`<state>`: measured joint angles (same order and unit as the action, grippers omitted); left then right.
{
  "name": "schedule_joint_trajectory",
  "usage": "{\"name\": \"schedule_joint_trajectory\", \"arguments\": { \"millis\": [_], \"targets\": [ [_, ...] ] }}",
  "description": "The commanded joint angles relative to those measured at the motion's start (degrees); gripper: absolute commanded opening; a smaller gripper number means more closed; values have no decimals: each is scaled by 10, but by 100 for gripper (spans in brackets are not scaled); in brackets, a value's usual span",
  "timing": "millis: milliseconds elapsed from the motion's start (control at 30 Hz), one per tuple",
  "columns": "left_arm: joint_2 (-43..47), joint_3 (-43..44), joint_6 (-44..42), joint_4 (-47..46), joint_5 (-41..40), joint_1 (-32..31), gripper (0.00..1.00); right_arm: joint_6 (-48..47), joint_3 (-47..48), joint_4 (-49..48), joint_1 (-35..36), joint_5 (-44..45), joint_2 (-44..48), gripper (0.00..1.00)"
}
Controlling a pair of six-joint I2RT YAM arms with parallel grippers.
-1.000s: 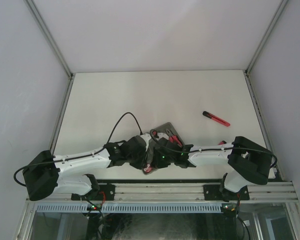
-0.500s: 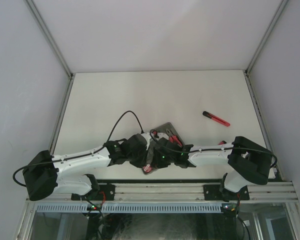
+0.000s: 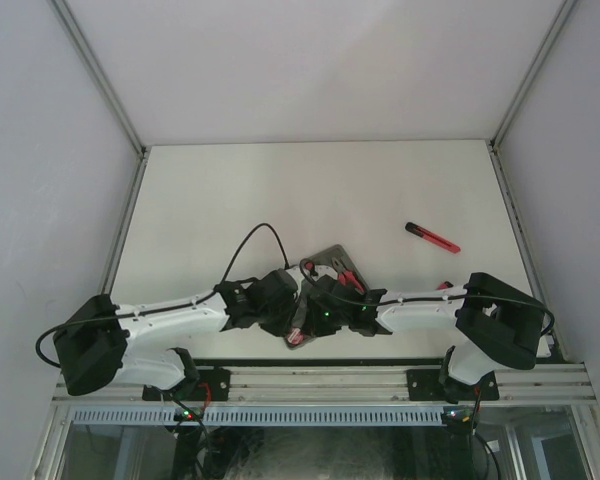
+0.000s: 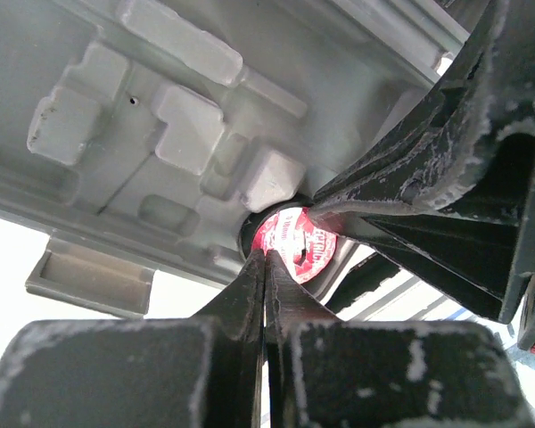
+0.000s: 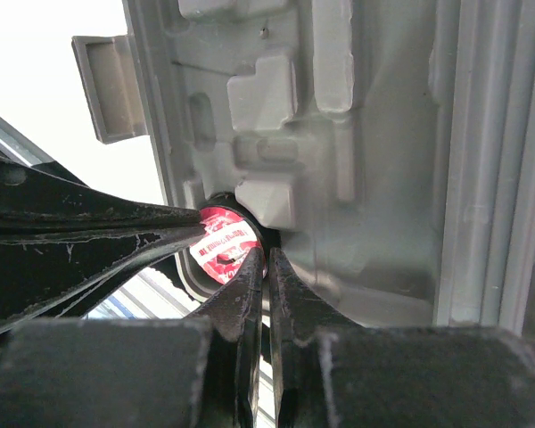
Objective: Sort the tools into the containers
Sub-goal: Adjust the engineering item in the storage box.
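The grey case [image 3: 329, 256] lies open near the table's front, its moulded recesses [image 4: 174, 125] filling both wrist views. A round red-labelled piece with a black rim [image 4: 296, 242] sits in a recess at the case's near end, also in the right wrist view [image 5: 223, 250]. My left gripper [image 4: 266, 257] is shut, tips touching that piece's edge, nothing between the fingers. My right gripper [image 5: 268, 255] is shut too, tips against the same piece from the other side. Red-handled pliers [image 3: 346, 277] lie in the case. A slim red-black stick tool [image 3: 432, 237] lies on the table to the right.
Both arms meet over the case and cover most of it in the top view. A bit of red [image 3: 443, 285] shows beside the right forearm. A black cable [image 3: 252, 235] arcs above the left arm. The table's front rail [image 3: 320, 385] runs just in front of the case.
My left gripper's jaws have closed fully and the left arm has shifted slightly right toward the case. The right arm has not moved.
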<state>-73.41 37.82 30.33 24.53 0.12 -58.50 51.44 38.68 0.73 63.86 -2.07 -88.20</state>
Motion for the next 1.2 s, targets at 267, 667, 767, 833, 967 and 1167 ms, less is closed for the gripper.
{"name": "schedule_joint_trajectory", "arguments": {
  "millis": [267, 667, 767, 833, 967, 1167],
  "targets": [
    [-1, -17, -7, -21, -9, -2, 0, 0, -1, 4, 3, 5, -10, 1],
    [24, -40, -1, -22, -3, -2, 0, 0, -1, 6, 3, 7, -8, 1],
    [53, -35, 2, -20, -7, -2, 0, 1, 0, 6, 3, 8, -9, 1],
    [75, -31, 4, -19, -10, -2, 1, 2, 0, 6, 3, 7, -9, 1],
    [96, -31, 10, -16, -18, 2, 4, 2, -1, 7, 4, 8, -10, 1],
    [77, -37, 12, -14, -17, 7, 4, 3, -1, 4, 5, 7, -11, 1]
  ]
}}
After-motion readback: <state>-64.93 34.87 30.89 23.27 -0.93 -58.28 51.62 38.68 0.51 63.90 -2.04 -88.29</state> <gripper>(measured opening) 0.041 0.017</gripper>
